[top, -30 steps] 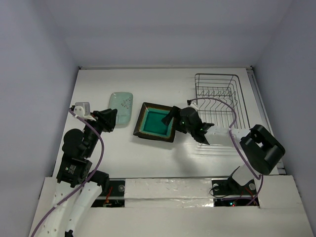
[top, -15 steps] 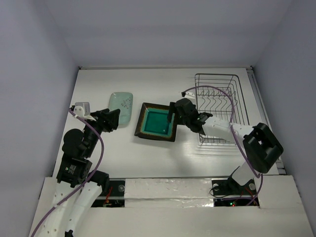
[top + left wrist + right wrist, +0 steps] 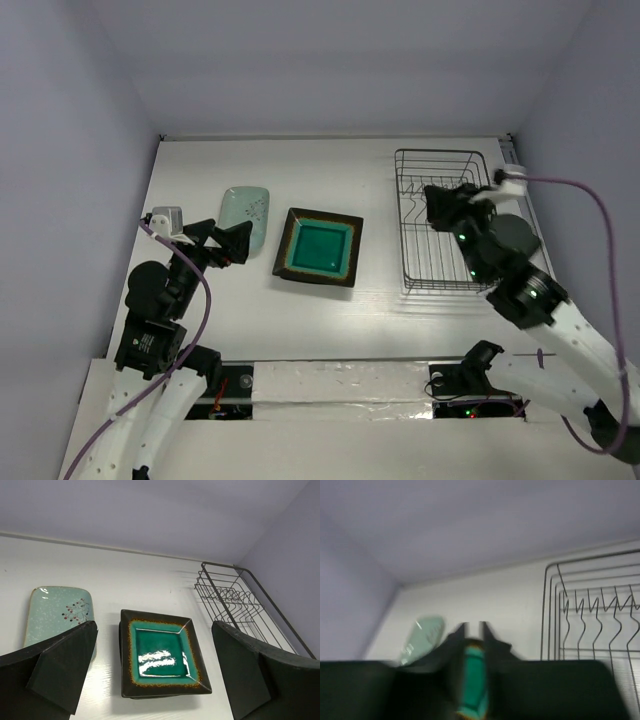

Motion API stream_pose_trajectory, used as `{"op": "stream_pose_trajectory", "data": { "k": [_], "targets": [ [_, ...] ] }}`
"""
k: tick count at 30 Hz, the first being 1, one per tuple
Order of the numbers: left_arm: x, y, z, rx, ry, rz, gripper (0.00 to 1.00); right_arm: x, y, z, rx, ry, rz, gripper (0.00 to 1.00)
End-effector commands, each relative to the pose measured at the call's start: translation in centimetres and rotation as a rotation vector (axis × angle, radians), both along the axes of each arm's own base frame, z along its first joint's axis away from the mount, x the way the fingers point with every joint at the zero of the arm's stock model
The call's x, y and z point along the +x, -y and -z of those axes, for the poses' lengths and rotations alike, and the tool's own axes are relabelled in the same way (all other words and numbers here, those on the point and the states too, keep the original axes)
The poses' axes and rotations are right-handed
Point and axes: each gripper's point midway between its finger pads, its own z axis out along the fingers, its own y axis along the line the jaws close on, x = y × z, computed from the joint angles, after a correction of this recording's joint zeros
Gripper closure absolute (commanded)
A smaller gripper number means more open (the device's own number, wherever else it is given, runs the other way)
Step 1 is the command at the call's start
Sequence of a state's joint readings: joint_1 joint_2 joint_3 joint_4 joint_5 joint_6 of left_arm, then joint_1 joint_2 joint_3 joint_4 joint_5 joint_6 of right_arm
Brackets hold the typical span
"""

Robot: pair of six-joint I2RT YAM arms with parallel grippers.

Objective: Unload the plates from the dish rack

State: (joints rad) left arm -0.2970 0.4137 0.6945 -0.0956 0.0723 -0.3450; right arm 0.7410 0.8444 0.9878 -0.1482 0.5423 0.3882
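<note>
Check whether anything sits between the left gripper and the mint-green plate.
Nothing visible does. The open left gripper hangs right at the near edge of the mint-green plate. The teal-centred plate lies off to the right, apart from both.

Overhead view looks down from behind; wrist views look low, forward; all share teal plate [image 3: 317, 247] and dish rack [image 3: 430, 262]

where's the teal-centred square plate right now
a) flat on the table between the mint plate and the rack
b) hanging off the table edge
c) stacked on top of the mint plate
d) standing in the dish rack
a: the teal-centred plate lies flat on the table, with the mint plate on one side and the dish rack on the other.
</note>
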Motion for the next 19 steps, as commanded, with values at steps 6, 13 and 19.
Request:
{"op": "stream_pose_trajectory", "data": {
  "k": [6, 13, 19],
  "targets": [
    [0.0, -0.8, -3.0, -0.02, 0.097, -0.039, 0.01, -5.0, 12.0, -2.6, 0.145, 0.172, 0.38, 0.0],
    [-0.2, -1.6, -4.7, -0.038, 0.119, -0.076, 0.01, -5.9, 13.2, -1.5, 0.181, 0.194, 0.405, 0.0],
    [-0.2, -2.2, -5.4, -0.036, 0.125, -0.106, 0.01, -5.2, 12.2, -1.3, 0.173, 0.182, 0.381, 0.0]
  ]
}}
